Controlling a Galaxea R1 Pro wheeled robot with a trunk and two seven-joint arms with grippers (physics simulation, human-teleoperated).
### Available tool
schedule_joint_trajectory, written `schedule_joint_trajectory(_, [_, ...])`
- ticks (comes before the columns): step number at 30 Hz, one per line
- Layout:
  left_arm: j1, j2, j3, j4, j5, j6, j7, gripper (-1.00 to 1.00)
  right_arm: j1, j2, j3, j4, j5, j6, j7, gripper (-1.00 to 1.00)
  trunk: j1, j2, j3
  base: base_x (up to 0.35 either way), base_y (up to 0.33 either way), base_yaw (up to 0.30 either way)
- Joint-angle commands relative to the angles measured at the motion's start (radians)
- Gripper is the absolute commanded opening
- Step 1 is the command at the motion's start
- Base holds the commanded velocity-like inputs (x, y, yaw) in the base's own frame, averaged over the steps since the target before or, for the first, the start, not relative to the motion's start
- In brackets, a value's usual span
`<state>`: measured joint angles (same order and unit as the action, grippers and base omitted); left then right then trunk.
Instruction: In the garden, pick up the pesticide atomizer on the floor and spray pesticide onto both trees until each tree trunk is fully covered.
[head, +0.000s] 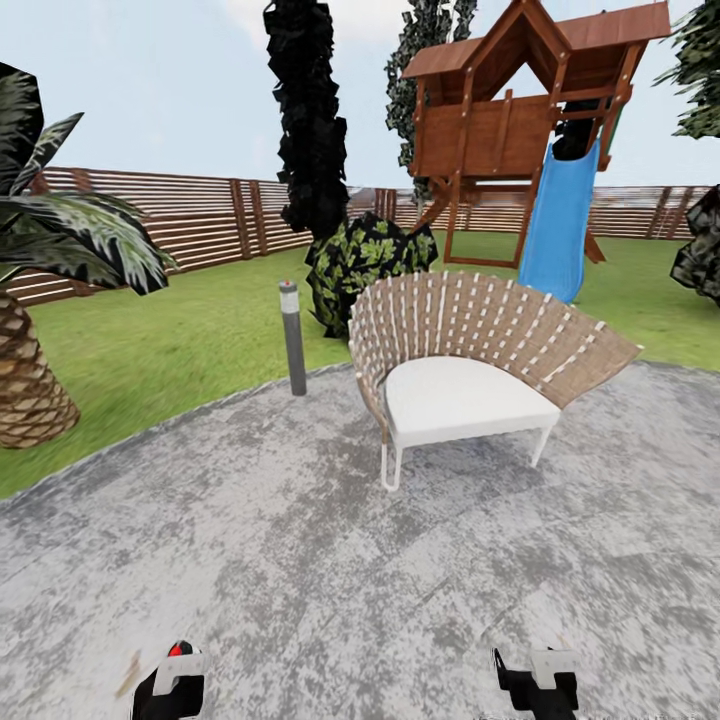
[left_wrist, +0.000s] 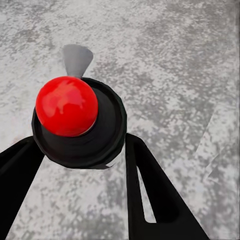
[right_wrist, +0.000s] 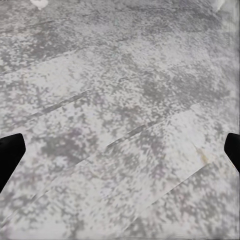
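Head view: robot stands on grey paving slabs (head: 300, 560), green lawn (head: 180, 340) beyond.

Task object: pesticide atomizer (left_wrist: 80, 122) sits between the fingers of the left gripper (left_wrist: 80, 165). Black round body, red ball-shaped top, grey nozzle pointing away over the slabs. The two black fingers (left_wrist: 155, 200) press against its sides, so it is pinched. In the head view the same gripper (head: 170, 690) shows at the lower edge with a spot of red on it. Contents of the atomizer: cannot tell, body is opaque. No other container seen.

Right gripper (right_wrist: 120, 150): fingertips at opposite edges of its wrist picture, spread wide, only bare paving between them. Head view shows it low on the right (head: 535, 685).

Count:
- 1 woven-back chair (head: 470, 370) with white seat cushion, on the slabs.
- 1 short grey bollard lamp (head: 293, 338) at the paving edge.
- 1 palm (head: 30, 370) with woven brown trunk, left.
- 2 dark narrow conifers (head: 310, 120) behind.
- 1 leafy bush (head: 365, 262) behind the chair.
- 1 wooden play tower (head: 510, 110) with 1 blue slide (head: 560, 225).
- Slatted brown fence (head: 190, 215) along the back.
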<state>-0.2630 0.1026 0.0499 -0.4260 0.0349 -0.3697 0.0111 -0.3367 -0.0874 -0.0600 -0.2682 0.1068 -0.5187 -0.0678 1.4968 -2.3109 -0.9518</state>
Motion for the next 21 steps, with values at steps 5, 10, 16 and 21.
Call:
schedule_joint_trajectory(5, [0.0, 0.0, -0.001, -0.002, 0.003, -0.003, 0.001, -1.0, -0.001, 0.001, -0.007, 0.001, 0.01, -0.003, -0.003, 1.0, -0.008, 0.014, 0.01, 0.0, 0.0, -0.261])
schedule_joint_trajectory(10, [0.0, -0.001, -0.002, -0.003, 0.003, -0.005, 0.001, -1.0, -0.001, 0.0, -0.007, 0.001, 0.01, -0.003, -0.003, 1.0, -0.008, 0.014, 0.014, 0.0, 0.0, -0.259])
schedule_joint_trajectory(16, [0.001, -0.002, -0.003, -0.004, 0.003, -0.007, 0.001, -1.0, -0.001, 0.0, -0.007, 0.001, 0.01, -0.003, -0.004, 1.0, -0.008, 0.014, 0.017, -0.015, 0.089, -0.134])
schedule_joint_trajectory(21, [0.001, -0.003, -0.003, -0.005, 0.003, -0.004, 0.001, -1.0, -0.001, 0.001, -0.007, 0.001, 0.01, -0.003, -0.004, 1.0, -0.008, 0.014, 0.017, -0.079, 0.272, -0.01])
